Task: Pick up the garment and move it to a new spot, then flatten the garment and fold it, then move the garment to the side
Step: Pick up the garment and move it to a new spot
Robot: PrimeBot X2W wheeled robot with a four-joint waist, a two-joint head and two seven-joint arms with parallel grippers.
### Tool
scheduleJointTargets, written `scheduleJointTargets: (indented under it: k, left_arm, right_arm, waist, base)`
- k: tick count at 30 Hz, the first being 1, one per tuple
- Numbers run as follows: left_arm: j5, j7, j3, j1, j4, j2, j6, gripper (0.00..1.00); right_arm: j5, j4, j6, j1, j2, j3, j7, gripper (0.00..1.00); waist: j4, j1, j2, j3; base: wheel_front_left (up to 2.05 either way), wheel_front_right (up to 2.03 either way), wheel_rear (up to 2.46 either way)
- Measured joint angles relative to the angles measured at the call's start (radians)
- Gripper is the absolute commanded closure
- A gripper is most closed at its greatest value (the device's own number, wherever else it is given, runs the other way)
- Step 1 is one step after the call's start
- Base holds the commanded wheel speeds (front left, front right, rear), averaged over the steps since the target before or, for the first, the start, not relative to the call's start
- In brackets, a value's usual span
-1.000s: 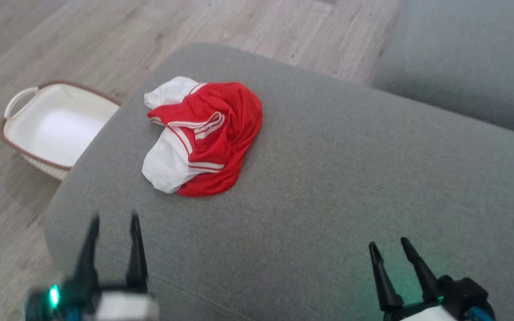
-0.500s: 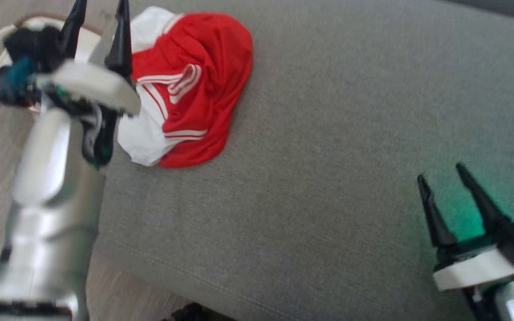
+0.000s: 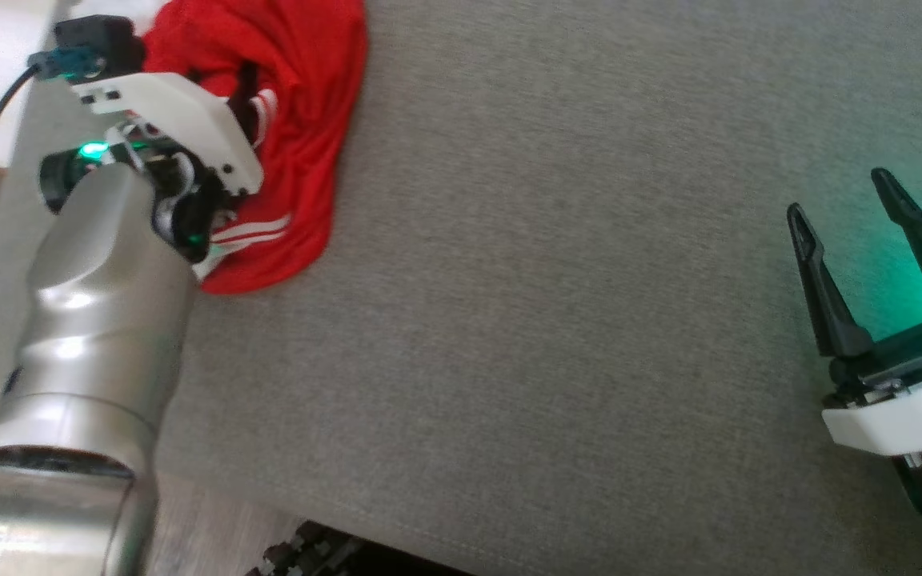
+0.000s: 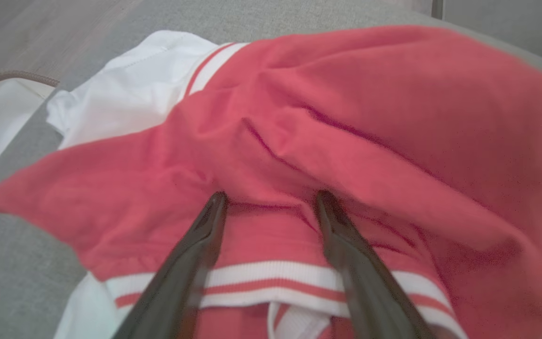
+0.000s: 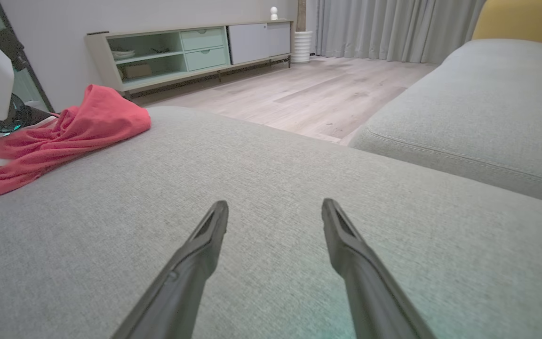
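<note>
Left hand at the garment
Fingers apart, tips in folds dead ahead; my right hand, also apart, sits well away.

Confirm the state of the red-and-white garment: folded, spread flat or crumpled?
Crumpled. The garment lies in a bunched heap with deep creases, red over white, on the grey cushion.
</note>
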Motion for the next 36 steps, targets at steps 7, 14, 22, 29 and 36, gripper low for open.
scheduleJointTargets:
  k: [7, 14, 22, 29, 36]
  left_arm:
    - [-0.026, -0.179, -0.076, -0.001, -0.003, 0.082, 0.000, 1.00]
    - [0.002, -0.349, -0.191, -0.042, -0.042, 0.177, 0.000, 1.00]
    - [0.007, -0.358, -0.350, -0.113, -0.126, 0.240, 0.000, 1.00]
    - [-0.007, -0.314, -0.476, -0.137, -0.235, 0.258, 0.000, 1.00]
    - [-0.062, -0.258, -0.585, -0.141, -0.351, 0.271, 0.000, 1.00]
  right_arm:
    - [-0.001, 0.015, 0.000, -0.011, 0.011, -0.003, -0.021, 0.00]
    - [-0.001, 0.124, 0.000, -0.012, 0.090, 0.020, -0.116, 0.00]
    - [0.017, 0.247, 0.000, -0.006, 0.210, 0.072, -0.182, 0.00]
    - [0.046, 0.276, 0.000, 0.025, 0.259, 0.095, -0.191, 0.00]
    - [0.062, 0.266, 0.000, 0.038, 0.290, 0.113, -0.191, 0.00]
  waist:
    - [-0.067, 0.0002, 0.0000, 0.024]
    - [-0.098, -0.0001, 0.0000, -0.073]
    - [-0.193, -0.0004, 0.0001, -0.232]
    - [-0.316, -0.0003, 0.0001, -0.328]
    - [-0.483, -0.0002, 0.0001, -0.406]
  base:
    - [0.00, 0.00, 0.00]
    - [0.00, 0.00, 0.00]
    - [0.00, 0.00, 0.00]
    - [0.00, 0.00, 0.00]
    - [0.00, 0.00, 0.00]
